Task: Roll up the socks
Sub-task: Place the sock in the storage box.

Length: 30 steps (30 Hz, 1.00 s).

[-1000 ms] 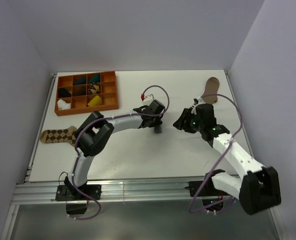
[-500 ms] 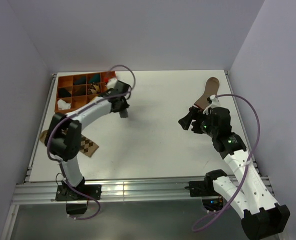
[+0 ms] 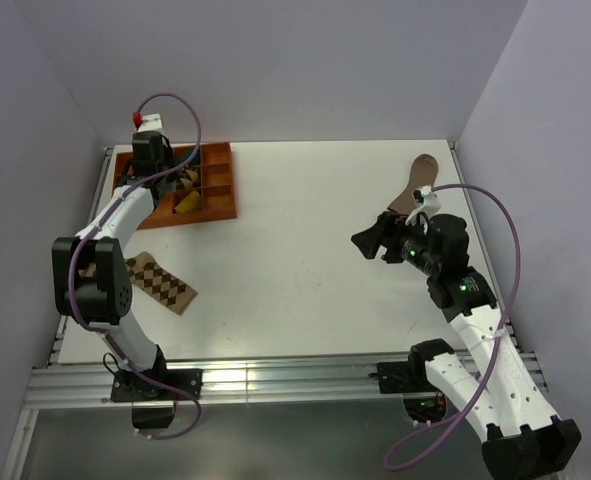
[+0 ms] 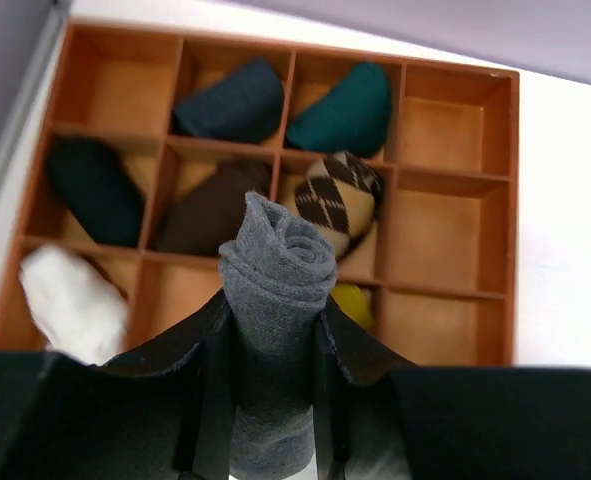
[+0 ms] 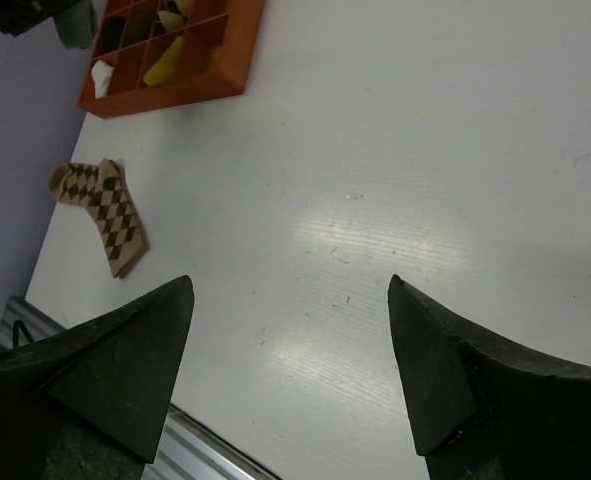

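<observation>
– Grey sock [image 4: 275, 290]: we see it rolled tight, spiral end facing the wrist camera, clamped between the fingers of the left tool [image 4: 272, 335].
– Where?
– In the air over the orange tray [image 4: 510, 200], at the far left of the counter [image 3: 305, 260]. We can't tell which compartment it hangs over.
– Other plain ones?
– White sock [image 4: 70, 300] is rolled in the tray's near-left compartment, and the black sock [image 4: 95, 190] is in the one behind it.
– Rest of the tray?
– Dark blue roll [image 4: 230, 100] and teal roll [image 4: 350, 105] in the far row. Brown roll [image 4: 210, 205] and diamond-patterned roll [image 4: 335, 195] in the middle. Yellow roll [image 4: 353, 300] in the near row.
– Right tool [image 5: 287, 290]?
– Jaws wide apart with nothing between them, above bare counter on the right side.
– Loose items?
– We have a diamond-patterned sock [image 3: 160, 283] flat on the counter beside the left arm, and a brown sock [image 3: 418, 180] at the far right.
</observation>
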### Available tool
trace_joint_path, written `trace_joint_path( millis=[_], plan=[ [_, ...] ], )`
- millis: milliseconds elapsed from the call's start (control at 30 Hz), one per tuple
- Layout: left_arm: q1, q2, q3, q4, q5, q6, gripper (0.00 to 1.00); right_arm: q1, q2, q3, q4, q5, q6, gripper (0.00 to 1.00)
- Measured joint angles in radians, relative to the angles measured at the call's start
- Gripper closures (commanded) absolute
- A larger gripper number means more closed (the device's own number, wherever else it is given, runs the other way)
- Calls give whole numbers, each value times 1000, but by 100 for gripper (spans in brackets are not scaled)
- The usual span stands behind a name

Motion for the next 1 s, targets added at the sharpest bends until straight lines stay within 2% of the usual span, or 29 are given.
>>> trace_joint_path(
  millis=[300,600,1000],
  plan=[
    [144,33,-132,247,310,280,100,0,22,0,17,2,-32,15],
    [229,77,-153,253,556,431,100,0,93,1,17,10,-50,15],
    [236,135,-166,282,652,461,100,0,138,3,24,13,-61,16]
  ],
)
